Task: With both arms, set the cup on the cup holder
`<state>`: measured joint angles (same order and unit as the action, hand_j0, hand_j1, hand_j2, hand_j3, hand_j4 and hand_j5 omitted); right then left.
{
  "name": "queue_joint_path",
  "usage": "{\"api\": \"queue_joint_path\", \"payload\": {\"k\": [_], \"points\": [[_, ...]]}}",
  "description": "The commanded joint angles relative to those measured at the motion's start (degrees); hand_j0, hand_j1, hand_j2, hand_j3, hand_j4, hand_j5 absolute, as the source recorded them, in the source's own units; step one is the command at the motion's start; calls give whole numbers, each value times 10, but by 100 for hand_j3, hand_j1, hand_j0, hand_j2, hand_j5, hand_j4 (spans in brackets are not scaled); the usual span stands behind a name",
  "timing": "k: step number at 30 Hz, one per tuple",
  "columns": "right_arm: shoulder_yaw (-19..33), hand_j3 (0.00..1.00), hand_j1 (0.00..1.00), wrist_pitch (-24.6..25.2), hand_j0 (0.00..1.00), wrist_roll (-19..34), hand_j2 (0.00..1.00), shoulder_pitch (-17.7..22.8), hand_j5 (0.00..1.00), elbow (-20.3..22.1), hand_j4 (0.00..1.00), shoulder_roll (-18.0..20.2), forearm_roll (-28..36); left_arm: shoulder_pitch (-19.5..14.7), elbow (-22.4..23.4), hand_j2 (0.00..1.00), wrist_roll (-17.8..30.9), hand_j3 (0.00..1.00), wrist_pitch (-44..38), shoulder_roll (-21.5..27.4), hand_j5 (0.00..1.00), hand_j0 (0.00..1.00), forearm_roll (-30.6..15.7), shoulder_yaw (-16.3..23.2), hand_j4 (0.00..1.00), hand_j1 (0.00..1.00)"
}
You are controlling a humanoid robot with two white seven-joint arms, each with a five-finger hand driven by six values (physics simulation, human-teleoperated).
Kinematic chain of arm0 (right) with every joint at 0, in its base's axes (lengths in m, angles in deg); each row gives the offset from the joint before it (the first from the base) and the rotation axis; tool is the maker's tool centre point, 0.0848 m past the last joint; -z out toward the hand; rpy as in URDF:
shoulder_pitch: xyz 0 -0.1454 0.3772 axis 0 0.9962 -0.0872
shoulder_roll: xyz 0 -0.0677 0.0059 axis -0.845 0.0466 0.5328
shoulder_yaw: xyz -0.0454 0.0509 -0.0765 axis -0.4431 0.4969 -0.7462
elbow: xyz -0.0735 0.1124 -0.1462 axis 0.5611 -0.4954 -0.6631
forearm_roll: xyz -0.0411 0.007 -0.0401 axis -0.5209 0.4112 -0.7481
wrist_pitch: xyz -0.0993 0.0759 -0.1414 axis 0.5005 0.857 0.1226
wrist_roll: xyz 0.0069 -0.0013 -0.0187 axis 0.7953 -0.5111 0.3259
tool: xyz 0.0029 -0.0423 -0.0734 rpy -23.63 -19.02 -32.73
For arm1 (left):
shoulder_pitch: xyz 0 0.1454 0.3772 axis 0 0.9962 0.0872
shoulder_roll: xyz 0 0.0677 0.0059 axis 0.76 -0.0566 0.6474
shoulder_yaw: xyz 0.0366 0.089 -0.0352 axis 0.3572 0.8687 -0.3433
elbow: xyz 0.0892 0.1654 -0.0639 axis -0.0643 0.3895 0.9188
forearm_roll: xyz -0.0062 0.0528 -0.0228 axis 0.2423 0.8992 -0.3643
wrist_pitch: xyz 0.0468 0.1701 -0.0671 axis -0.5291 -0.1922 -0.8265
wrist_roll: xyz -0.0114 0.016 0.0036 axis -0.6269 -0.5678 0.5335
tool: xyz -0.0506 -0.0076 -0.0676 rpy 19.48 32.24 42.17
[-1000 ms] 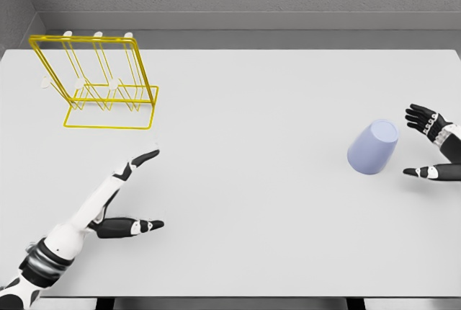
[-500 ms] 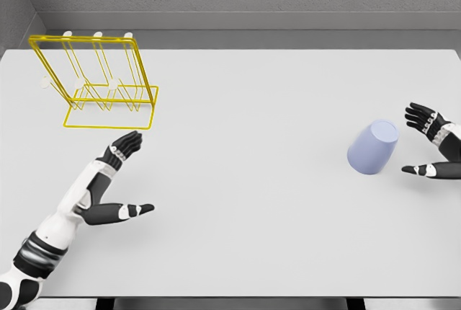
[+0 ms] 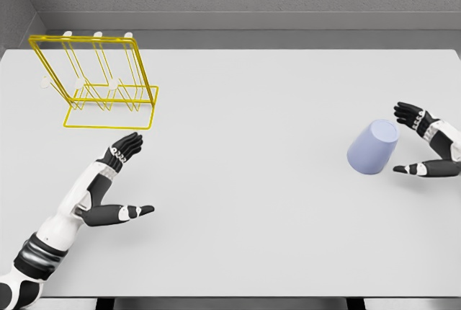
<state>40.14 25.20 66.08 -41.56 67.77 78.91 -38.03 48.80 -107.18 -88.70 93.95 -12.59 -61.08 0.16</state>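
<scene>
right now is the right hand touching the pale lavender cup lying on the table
Apart. The head view shows bare white table between the pale lavender cup and the open right hand, whose fingers and thumb sit just clear of the cup's side.

Illumination is bright, even and diffuse, with no identifiable source direction. The table (image 3: 259, 202) renders pale grey without glare. Shadows are nearly invisible beneath all objects. Focus is sharp edge to edge. Straight lines show no visible distortion.

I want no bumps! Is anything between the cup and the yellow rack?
No. The head view shows only bare table between the cup and the rack.
</scene>
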Motion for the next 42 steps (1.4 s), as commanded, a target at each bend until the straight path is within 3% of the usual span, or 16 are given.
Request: {"api": "queue_joint_path", "payload": {"k": [1, 23, 42], "points": [[-5, 100, 100, 1, 100, 0, 100, 0, 100, 1, 100, 1, 3, 0, 0, 100, 0, 100, 0, 1, 100, 100, 9, -1, 100, 100], [-37, 100, 100, 1, 100, 0, 100, -30, 100, 1, 100, -12, -5, 1, 2, 100, -1, 100, 0, 0, 100, 100, 24, -5, 100, 100], [-45, 100, 100, 1, 100, 0, 100, -33, 100, 3, 100, -13, -13, 3, 1, 100, -1, 100, 0, 3, 100, 100, 25, -4, 100, 100]]}}
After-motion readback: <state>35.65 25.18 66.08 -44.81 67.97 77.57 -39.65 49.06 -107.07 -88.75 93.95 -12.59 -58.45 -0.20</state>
